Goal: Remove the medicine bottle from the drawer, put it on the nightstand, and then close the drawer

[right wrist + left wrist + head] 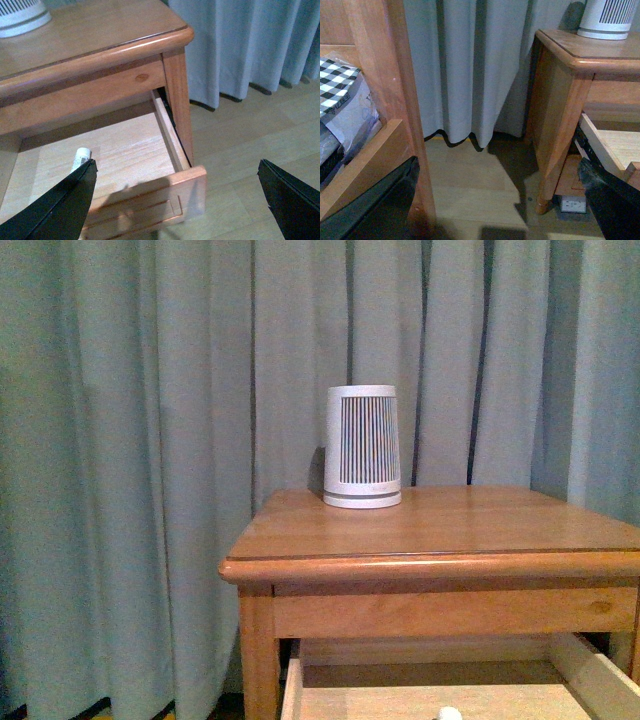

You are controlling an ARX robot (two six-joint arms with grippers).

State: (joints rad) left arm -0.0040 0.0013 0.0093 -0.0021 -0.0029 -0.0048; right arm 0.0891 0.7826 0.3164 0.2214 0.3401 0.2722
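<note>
The nightstand (430, 530) stands before me with its upper drawer (600, 670) pulled out. In the front view only the white cap of the medicine bottle (448, 713) peeks up at the bottom edge. The right wrist view looks down into the drawer (167, 135); the bottle (81, 157) lies on its pale floor, partly behind one black finger. My right gripper (175, 200) hangs open above the drawer's front corner, holding nothing. My left gripper (495, 200) is open over the floor, left of the nightstand (560, 85), with the drawer's side (600, 147) near one finger.
A large white ribbed cylinder (362, 447) stands at the back of the nightstand top. Grey curtains (150, 440) hang behind. In the left wrist view another wooden frame (395, 100) holding a checked package (340, 80) stands to one side, and a white socket (573, 204) sits under the nightstand.
</note>
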